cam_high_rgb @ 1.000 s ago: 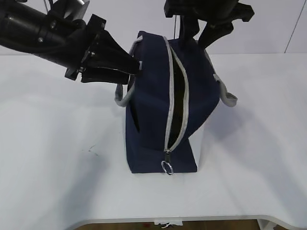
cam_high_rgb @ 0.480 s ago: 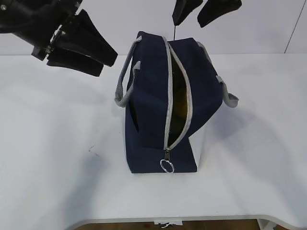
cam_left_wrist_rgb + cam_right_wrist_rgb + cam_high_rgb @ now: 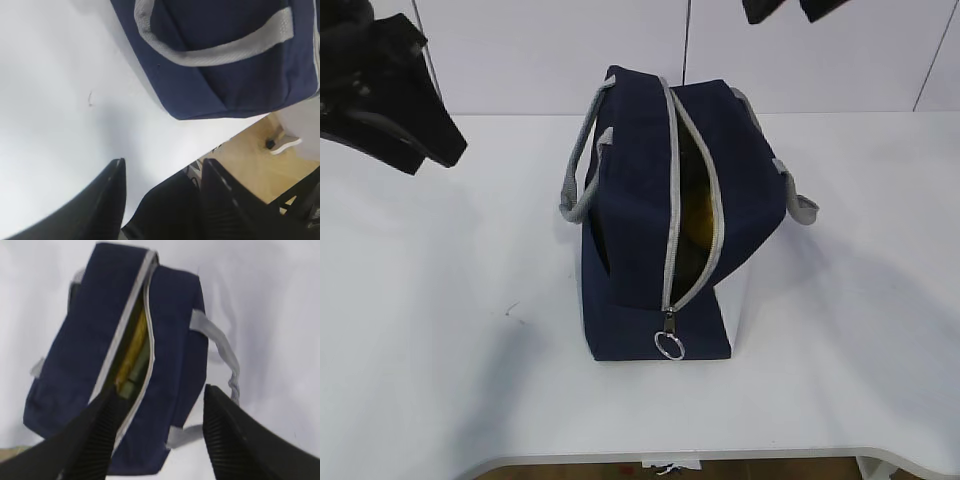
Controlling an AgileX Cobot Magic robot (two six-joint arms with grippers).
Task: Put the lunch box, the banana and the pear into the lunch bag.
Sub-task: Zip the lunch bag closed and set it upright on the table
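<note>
A white table stands before a pale wall. At far left the left gripper hangs above the tabletop, jaws parted and empty. In the middle stands the navy lunch bag, grey handles drooping at either side, its grey zipper partly open with the ring pull at the near end. Through the slit shows the yellow banana (beside it something pale green, perhaps the lunch box); the pear cannot be made out. At upper right the right gripper hovers above the bag, fingers spread, holding nothing.
</note>
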